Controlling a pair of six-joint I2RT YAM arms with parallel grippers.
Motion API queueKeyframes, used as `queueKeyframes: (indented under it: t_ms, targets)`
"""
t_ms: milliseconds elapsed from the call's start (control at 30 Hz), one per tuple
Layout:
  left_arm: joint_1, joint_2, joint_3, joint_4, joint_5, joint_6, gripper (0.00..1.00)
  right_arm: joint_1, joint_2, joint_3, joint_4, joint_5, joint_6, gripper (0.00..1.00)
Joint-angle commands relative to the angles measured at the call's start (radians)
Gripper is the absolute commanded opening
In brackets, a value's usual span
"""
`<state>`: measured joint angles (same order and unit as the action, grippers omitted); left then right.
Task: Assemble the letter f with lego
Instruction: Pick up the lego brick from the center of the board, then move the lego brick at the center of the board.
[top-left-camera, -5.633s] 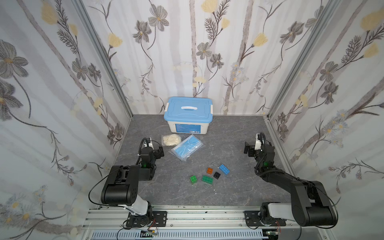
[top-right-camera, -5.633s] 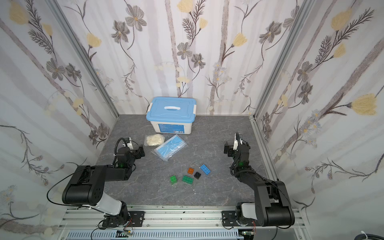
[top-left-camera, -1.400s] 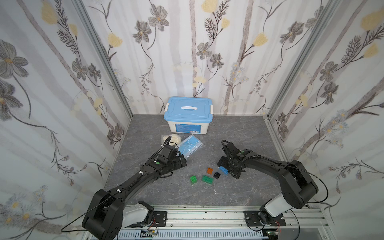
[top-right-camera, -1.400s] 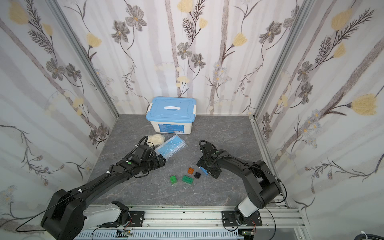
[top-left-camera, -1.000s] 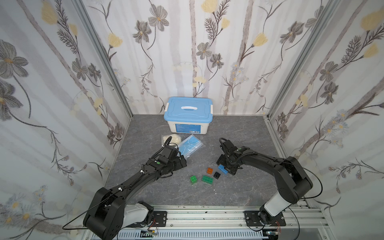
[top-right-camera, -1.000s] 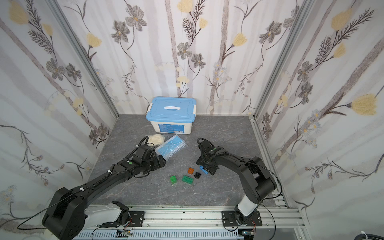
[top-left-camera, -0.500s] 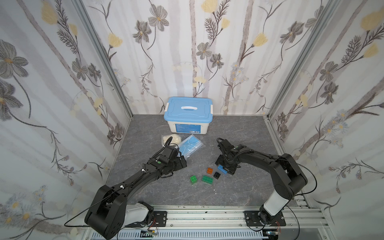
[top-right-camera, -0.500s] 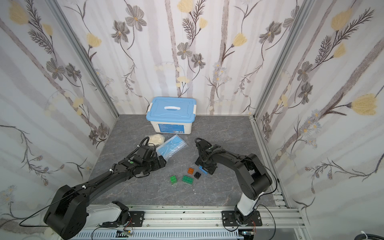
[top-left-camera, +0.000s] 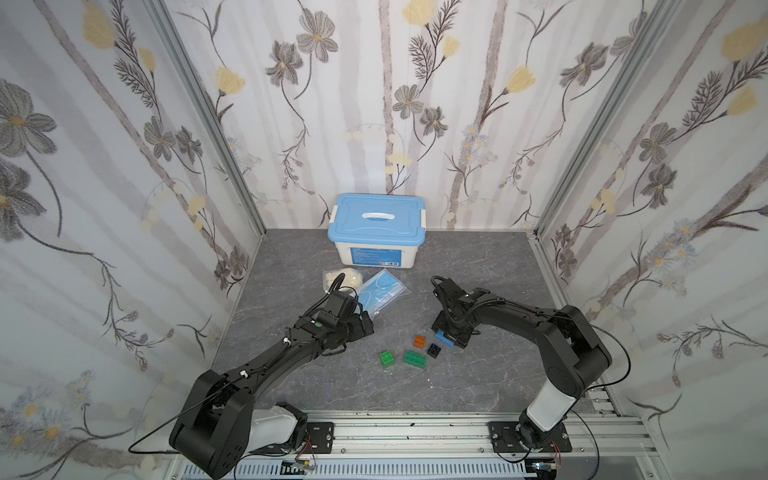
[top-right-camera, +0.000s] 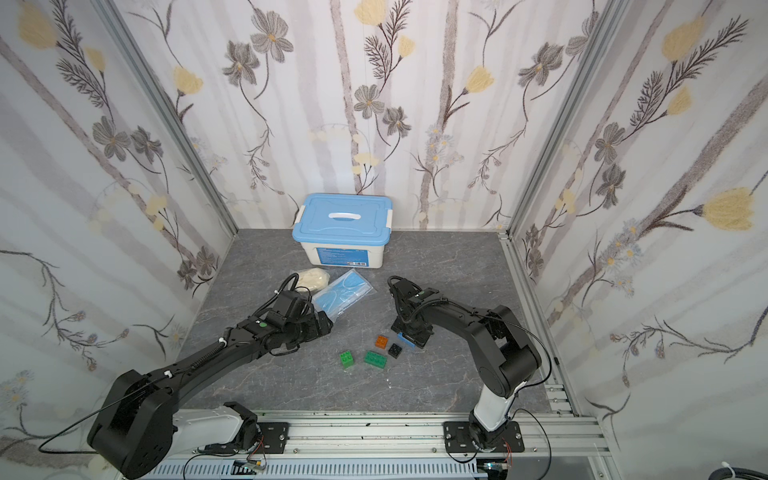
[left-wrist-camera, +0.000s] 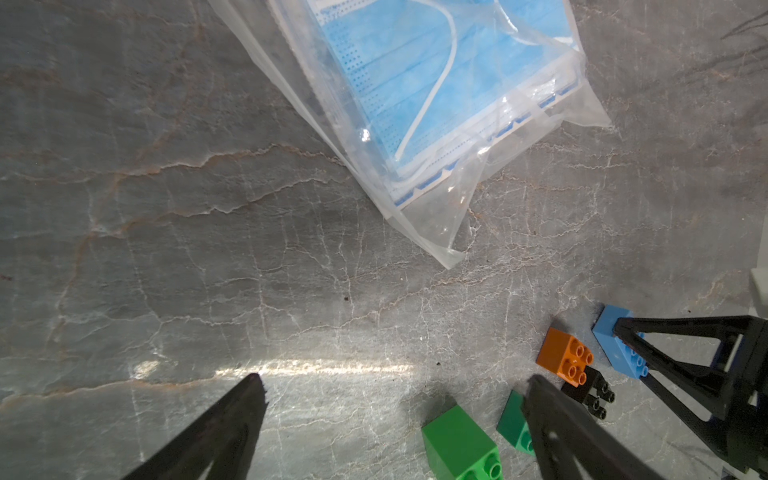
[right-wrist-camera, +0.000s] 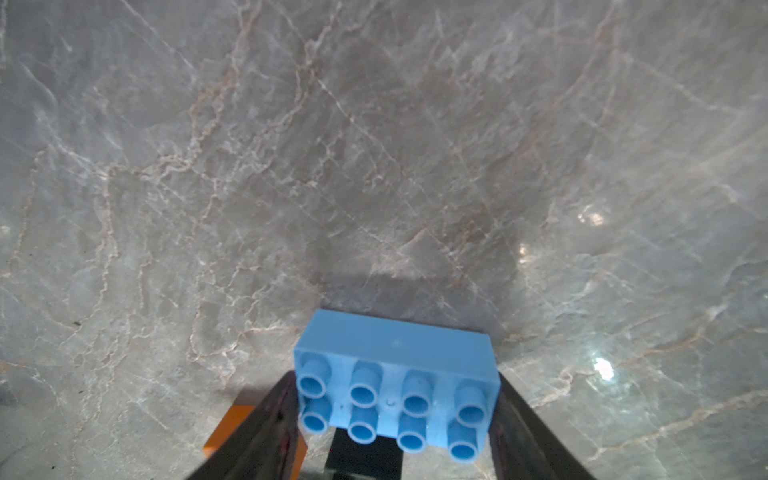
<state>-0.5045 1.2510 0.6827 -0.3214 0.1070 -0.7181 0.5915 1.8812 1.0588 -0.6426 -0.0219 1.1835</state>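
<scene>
Your two top views look steeply down from high at six o'clock, facing the blue-lidded box (top-left-camera: 376, 216) at twelve and holding the whole floor. Your left wrist camera looks down from close by onto the mask pack (left-wrist-camera: 415, 91). Your right wrist camera sits even closer over the blue brick (right-wrist-camera: 395, 374), which all four views share.

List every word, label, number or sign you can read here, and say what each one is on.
No text here is legible enough to quote.
The label on the blue-lidded box: white print on blue, too small to read in both top views.
The face mask pack: no print visible on the clear bag.
The blue brick: no lettering visible on its studs.
</scene>
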Motion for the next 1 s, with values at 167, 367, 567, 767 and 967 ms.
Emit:
queueKeyframes:
  t_ms: [167,367,567,767,967]
  targets:
    - [-0.002,-0.024,-0.012,0.016,0.124,-0.059,1.00,0.010,-0.009,0.048,-0.033,0.061,-0.100,0.62]
    - [-0.049,-0.080,-0.001,-0.082,0.142,-0.133,1.00,0.014,-0.063,0.076,-0.038,0.093,-0.241,0.61]
    - [-0.108,-0.062,-0.095,0.066,0.215,-0.350,1.00,0.013,-0.140,0.090,-0.063,0.115,-0.352,0.61]
    - [-0.123,0.014,-0.194,0.393,0.241,-0.555,1.00,0.011,-0.198,0.082,-0.071,0.106,-0.424,0.61]
    - [-0.144,0.048,-0.203,0.458,0.200,-0.673,1.00,0.007,-0.243,0.057,-0.065,0.107,-0.466,0.62]
